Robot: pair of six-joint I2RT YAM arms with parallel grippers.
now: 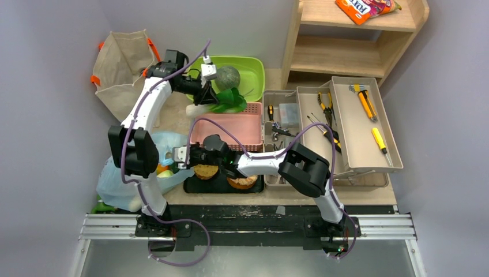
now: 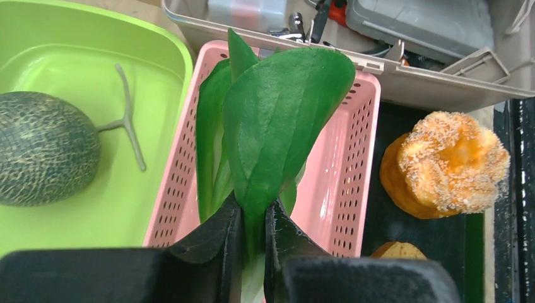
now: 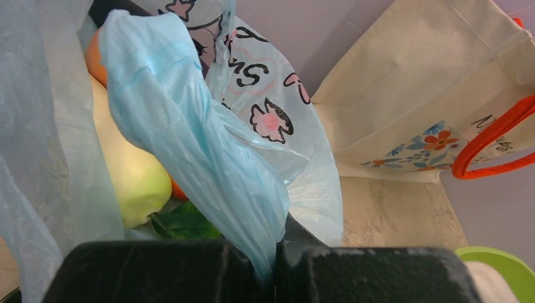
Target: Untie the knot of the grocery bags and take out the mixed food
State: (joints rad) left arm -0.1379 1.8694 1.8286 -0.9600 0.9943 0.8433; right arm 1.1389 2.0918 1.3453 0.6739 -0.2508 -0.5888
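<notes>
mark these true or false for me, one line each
1. The left gripper is shut on the stem of the leafy greens. True.
2. The melon lies on the black tray. False: it lies in the green tub.
3. The right gripper pinches a twisted strip of the light-blue plastic bag. True.
4. The orange-topped pastry is inside the light-blue plastic bag. False: it sits out on the black tray.
</notes>
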